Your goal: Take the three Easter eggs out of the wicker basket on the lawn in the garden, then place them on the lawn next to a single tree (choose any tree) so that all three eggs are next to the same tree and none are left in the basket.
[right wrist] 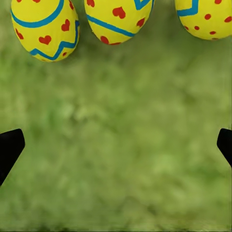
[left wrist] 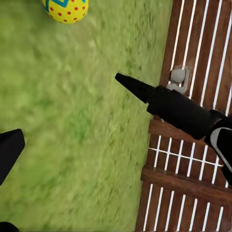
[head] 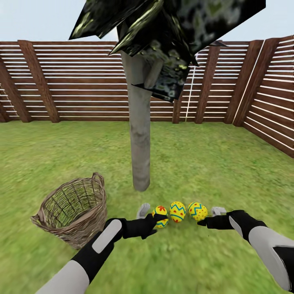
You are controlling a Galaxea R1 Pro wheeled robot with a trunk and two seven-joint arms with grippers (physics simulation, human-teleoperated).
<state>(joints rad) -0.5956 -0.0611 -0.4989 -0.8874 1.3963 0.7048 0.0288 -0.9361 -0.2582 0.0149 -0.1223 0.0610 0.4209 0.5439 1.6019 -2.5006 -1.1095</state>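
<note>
Both tools are held low over the lawn, on either side of a row of three eggs: the left tool is seen just beside the left egg, and the right tool just beside the right egg, with the middle egg between them. In the right wrist view, the right tool's two dark fingertips are spread wide apart at the frame's edges with only grass between them, so it is open and nothing is held; the three eggs are seen beyond it, the left egg, middle egg and right egg lying side by side on the grass. In the left wrist view, one fingertip of the left tool is seen at the edge, with bare grass ahead and nothing gripped; how far it is open cannot be told. The right egg and the right arm are seen across from it, before the fence. The eggs lie on the lawn near the foot of the tree, whose pale trunk stands just behind them. The basket rests tilted on the grass, left of the eggs, beside the left arm; no egg is seen inside it. The slatted fence bounds the garden behind
</note>
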